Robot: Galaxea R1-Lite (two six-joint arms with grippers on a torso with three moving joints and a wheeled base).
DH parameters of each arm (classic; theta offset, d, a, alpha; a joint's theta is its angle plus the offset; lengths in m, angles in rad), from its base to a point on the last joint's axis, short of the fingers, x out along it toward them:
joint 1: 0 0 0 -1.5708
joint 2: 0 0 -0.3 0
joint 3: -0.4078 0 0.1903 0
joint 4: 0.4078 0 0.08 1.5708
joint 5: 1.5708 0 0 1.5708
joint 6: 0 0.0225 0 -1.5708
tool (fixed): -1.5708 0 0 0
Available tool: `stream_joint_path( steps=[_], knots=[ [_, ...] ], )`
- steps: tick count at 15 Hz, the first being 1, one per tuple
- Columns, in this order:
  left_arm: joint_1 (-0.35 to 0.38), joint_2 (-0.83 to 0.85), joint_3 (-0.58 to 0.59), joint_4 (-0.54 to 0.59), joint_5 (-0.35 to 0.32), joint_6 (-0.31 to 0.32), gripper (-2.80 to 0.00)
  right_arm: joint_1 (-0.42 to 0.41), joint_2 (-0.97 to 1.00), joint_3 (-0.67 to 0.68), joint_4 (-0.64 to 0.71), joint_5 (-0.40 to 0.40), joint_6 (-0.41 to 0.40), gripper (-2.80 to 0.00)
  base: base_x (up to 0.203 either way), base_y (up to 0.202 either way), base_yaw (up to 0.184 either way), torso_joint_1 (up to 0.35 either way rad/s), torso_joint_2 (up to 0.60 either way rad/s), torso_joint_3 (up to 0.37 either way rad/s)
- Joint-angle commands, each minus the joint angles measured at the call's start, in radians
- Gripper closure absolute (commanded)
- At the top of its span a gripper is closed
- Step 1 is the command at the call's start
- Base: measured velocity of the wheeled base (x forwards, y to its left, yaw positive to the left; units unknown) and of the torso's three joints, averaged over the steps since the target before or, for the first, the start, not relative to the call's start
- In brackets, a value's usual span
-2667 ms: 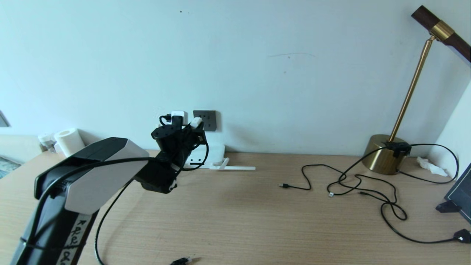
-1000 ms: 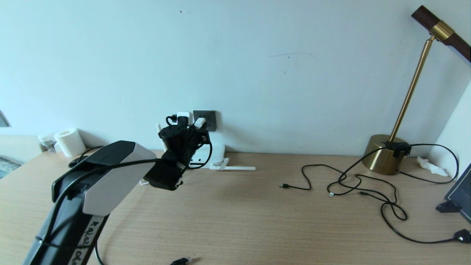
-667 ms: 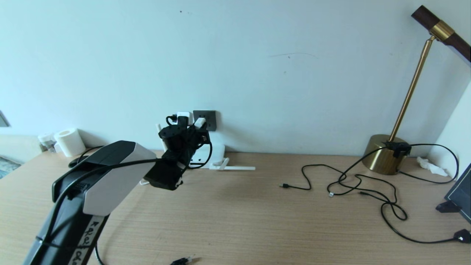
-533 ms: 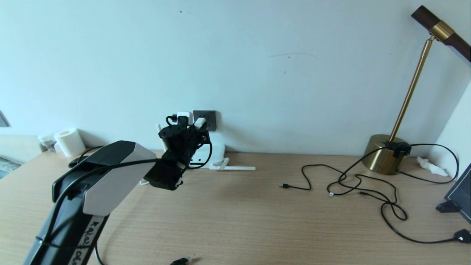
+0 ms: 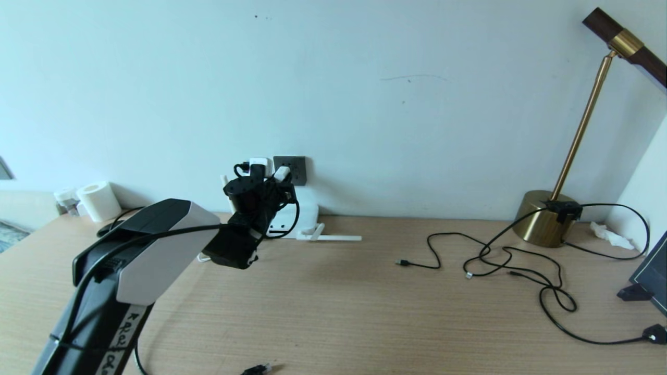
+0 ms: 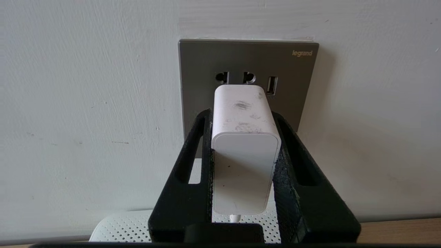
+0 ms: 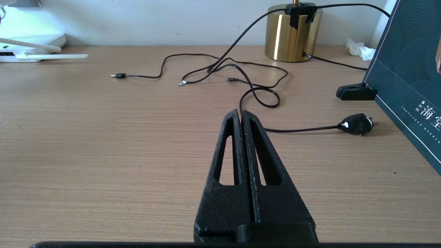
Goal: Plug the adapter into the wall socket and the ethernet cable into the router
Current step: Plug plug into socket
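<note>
1. While the desk lies quiet, a white paper roll stands at the far left of the pale wooden desk, against the wall.
2. Next along, the left gripper is raised to the wall, its 2 black fingers pressed on either side of the small white cube-shaped adapter, which it holds.
3. That adapter's front end meets the square dark-grey wall socket below the upper pin holes; whether its pins are fully seated is hidden.
4. Below the socket, the flat white router sits on the desk against the wall, 1 thin white antenna lying flat beside it.
5. Near the desk's front edge lies the small black plug of the ethernet cable, well apart from the router.
6. Further right, thin black cables tangle on the wood before a brass lamp base.
7. Over the right side of the desk, the right gripper hovers, its fingers pressed together and holding nothing.
</note>
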Motion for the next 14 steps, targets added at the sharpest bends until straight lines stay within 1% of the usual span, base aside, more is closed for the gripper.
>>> stream_joint_path(
  steps=[1, 8, 14],
  knots=[
    [0.001, 0.001, -0.004, -0.007, 0.000, 0.000, 0.00, 0.001, 0.000, 0.009, -0.001, 0.000, 0.000, 0.00, 0.000, 0.000, 0.000, 0.000, 0.00, 0.000],
    [0.001, -0.006, -0.005, -0.005, 0.000, 0.000, 0.00, 0.001, 0.000, 0.009, -0.001, 0.000, 0.000, 0.00, 0.000, 0.000, 0.000, 0.000, 0.00, 0.000],
    [-0.001, 0.001, -0.051, 0.031, 0.000, 0.000, 0.00, 0.001, 0.000, 0.009, -0.001, 0.000, 0.000, 0.00, 0.000, 0.000, 0.000, 0.000, 0.00, 0.000]
  ],
)
